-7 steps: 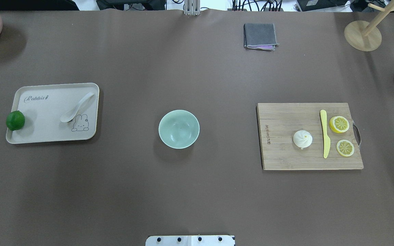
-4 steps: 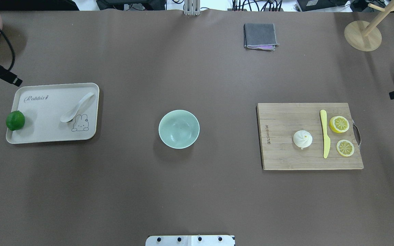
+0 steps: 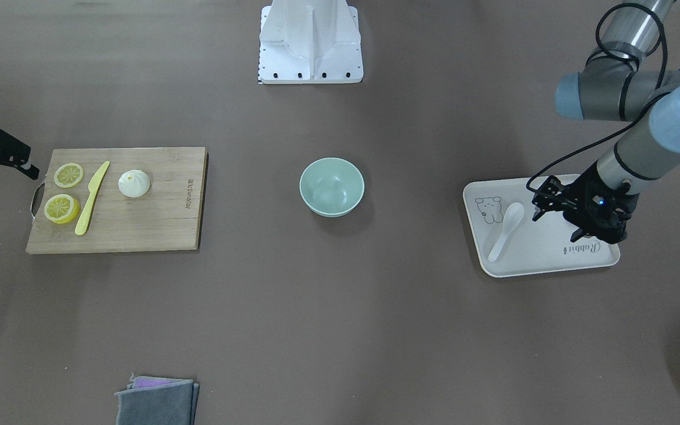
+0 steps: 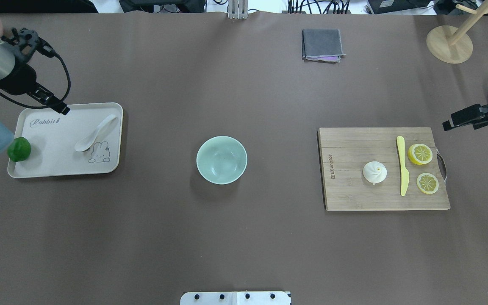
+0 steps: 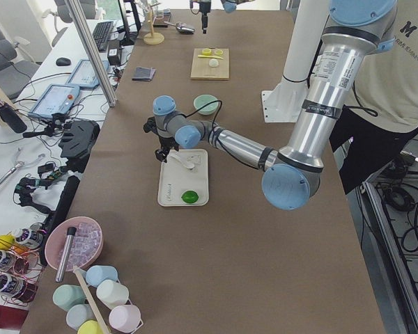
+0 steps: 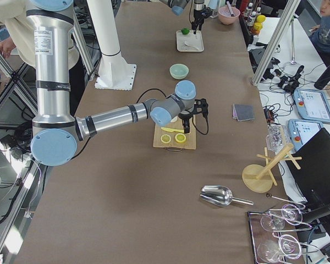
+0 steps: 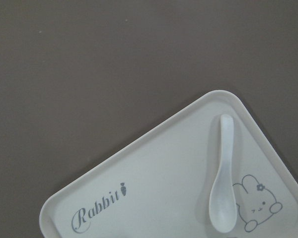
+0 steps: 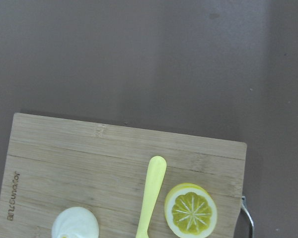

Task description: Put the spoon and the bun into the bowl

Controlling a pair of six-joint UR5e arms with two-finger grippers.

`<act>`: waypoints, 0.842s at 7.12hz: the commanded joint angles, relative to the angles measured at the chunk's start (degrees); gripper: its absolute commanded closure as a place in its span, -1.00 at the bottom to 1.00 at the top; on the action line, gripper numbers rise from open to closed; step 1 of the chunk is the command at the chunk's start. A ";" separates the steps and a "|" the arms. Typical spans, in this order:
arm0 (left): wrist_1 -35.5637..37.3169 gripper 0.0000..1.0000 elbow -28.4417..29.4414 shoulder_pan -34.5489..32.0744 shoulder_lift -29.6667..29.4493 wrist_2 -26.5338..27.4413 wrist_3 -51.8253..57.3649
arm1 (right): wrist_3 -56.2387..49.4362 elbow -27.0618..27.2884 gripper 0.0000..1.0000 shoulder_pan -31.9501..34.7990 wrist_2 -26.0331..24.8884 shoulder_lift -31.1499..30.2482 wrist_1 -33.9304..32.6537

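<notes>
Moved: both arms are being brought further in over the bench ends than 0.6 s ago, while the spoon, bun and bowl are being left in place.
Left gripper [image 3: 558,215]: is being held over the far left corner of the tray [image 4: 64,171], apart from the spoon; its jaw is mostly open.
Right gripper [image 3: 8,180]: is being held above the bench off the handle end of the cutting board [image 4: 354,199], fingers spread, nothing being gripped.
Spoon [image 4: 93,134]: is being carried by the tray, near the bench's left end.
Bun [image 4: 375,172]: is being carried by the board, near the right end, beside the yellow knife [image 4: 402,165].
Bowl [image 4: 221,160]: is being kept upright mid-bench.
</notes>
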 commanded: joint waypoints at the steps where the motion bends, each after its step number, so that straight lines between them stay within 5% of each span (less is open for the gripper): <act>1: -1.70 -0.63 2.66 2.85 -1.96 0.20 -2.96 | 1.57 0.30 -0.98 -1.68 -0.58 0.68 0.00; 6: -1.78 -0.24 5.47 7.16 -3.10 2.74 -4.29 | 1.57 0.39 -0.98 -2.99 -0.49 0.77 0.00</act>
